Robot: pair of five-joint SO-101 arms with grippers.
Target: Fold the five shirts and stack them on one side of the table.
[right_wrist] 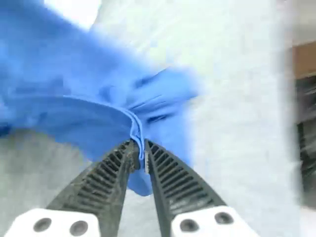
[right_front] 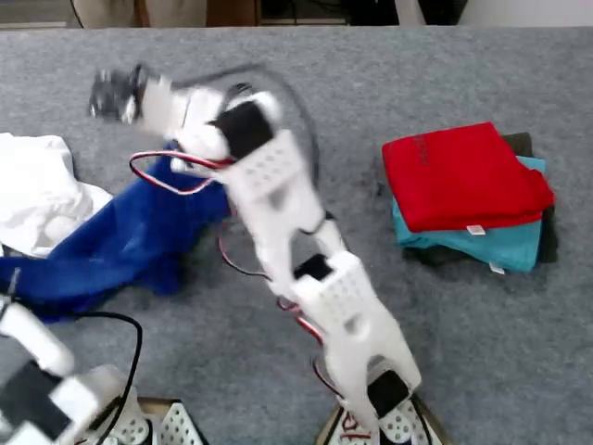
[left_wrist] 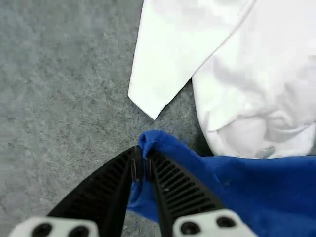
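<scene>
left gripper (left_wrist: 141,165) and right gripper (right_wrist: 138,148) each pinched an edge of the blue shirt (right_front: 125,243); you held two points, apparently to spread it for folding.

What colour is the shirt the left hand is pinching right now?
It's blue; the blue shirt in the left hand shows best in the left wrist view.
</scene>
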